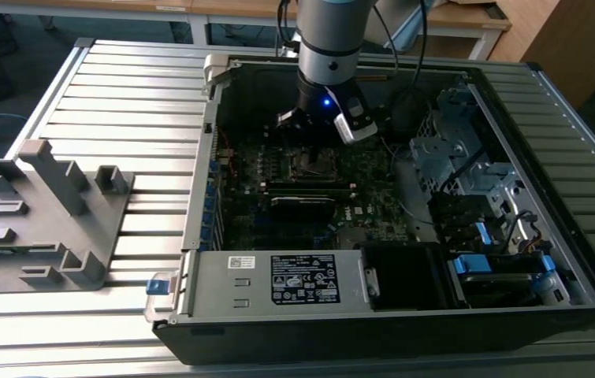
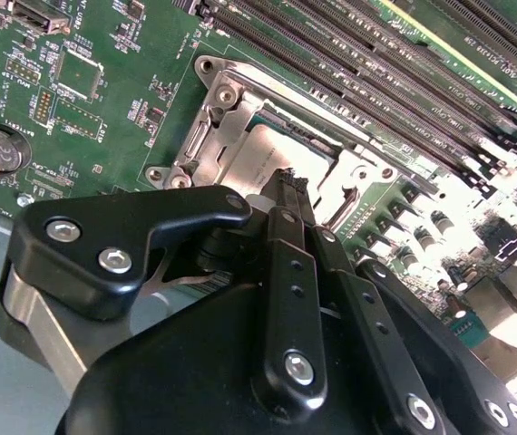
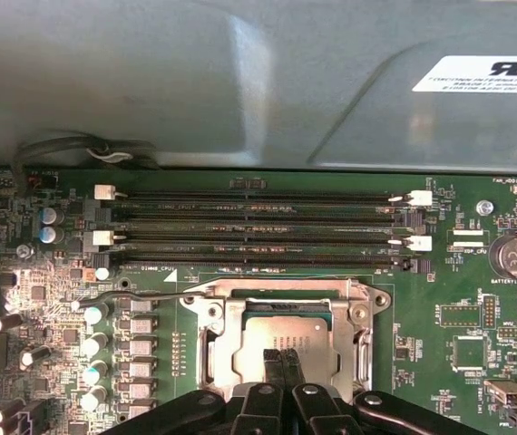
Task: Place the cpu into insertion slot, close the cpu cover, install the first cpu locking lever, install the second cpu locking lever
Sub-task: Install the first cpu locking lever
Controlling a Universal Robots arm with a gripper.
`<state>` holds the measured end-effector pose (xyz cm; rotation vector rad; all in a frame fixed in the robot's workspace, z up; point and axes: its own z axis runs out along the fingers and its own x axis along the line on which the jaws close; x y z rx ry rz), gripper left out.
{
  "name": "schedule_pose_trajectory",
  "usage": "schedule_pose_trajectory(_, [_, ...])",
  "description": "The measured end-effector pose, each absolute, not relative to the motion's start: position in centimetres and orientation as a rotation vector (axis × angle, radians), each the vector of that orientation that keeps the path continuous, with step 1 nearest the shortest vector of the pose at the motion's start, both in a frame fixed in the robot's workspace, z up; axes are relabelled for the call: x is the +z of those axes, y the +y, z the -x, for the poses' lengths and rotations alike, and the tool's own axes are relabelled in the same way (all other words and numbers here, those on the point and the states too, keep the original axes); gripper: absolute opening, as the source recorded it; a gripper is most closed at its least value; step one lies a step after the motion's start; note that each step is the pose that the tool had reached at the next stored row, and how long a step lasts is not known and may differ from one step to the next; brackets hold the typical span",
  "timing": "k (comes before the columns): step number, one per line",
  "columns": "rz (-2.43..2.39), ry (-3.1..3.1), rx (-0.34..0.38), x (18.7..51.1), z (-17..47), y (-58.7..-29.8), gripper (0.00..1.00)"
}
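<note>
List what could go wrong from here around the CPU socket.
1. The tool, fingertips shut together, sits right at the top of the cpu, inside the window of the cpu cover. Pushing down hard could scratch or overload the chip.
2. A thin locking lever juts out beside a row of capacitors. A sideways sweep towards it might clip them.

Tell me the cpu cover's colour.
The cpu cover is silver metal, clearest in the first wrist view.
</note>
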<state>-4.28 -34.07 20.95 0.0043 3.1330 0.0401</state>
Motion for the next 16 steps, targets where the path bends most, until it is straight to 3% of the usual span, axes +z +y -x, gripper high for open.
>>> schedule_pose_trajectory(16, [-0.004, 3.133, 0.042, 21.29, 4.28, -34.07, 0.11])
